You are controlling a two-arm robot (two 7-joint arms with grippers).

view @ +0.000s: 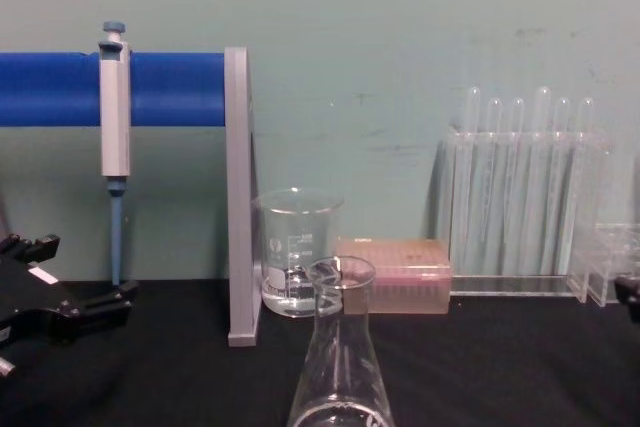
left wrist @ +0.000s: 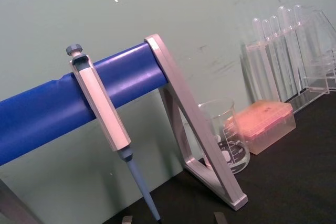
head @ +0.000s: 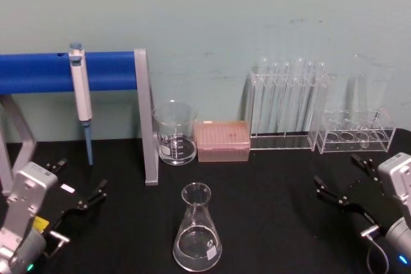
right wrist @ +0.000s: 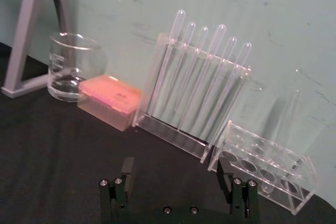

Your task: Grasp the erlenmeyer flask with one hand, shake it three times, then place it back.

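The clear glass conical erlenmeyer flask (head: pixel 197 229) stands upright on the black tabletop (head: pixel 276 222), near and central, with nothing gripping it. My left gripper (head: pixel 78 181) sits low at the near left, jaws apart and holding nothing, well apart from the flask. My right gripper (head: pixel 342 175) is at the near right, jaws likewise spread and holding nothing. Farther back stand a straight-sided clear glass beaker (head: pixel 174 133), a pink pipette-tip box (head: pixel 221 140) just to its right, and a clear rack of tall test tubes (head: pixel 289 104) at the far right
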